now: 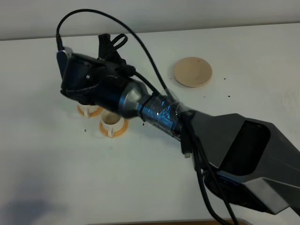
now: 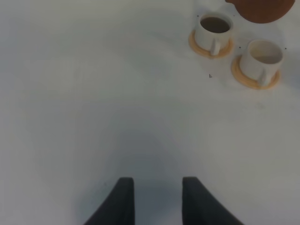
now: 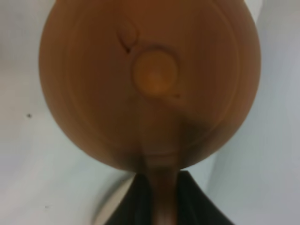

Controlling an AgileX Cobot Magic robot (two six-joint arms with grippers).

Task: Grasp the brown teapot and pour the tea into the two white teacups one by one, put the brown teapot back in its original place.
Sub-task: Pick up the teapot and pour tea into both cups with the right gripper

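Right arm (image 1: 154, 110) is blocking the brown teapot (image 3: 150, 79) overhead; left wrist shot is cutting it off, right by the two white teacups (image 2: 213, 29). Right fingers (image 3: 133, 206) are pinching its smooth clay handle (image 3: 161, 197), left fingers (image 2: 123, 201) hanging parted above the surface (image 2: 93, 93)

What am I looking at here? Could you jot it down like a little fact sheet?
held item: brown teapot, gripped by its handle in the right gripper, close to the cups
cups: two white teacups, each on an orange saucer; one looks dark inside
resting spot: beige coaster, nothing on it
idle arm: left gripper, open, empty
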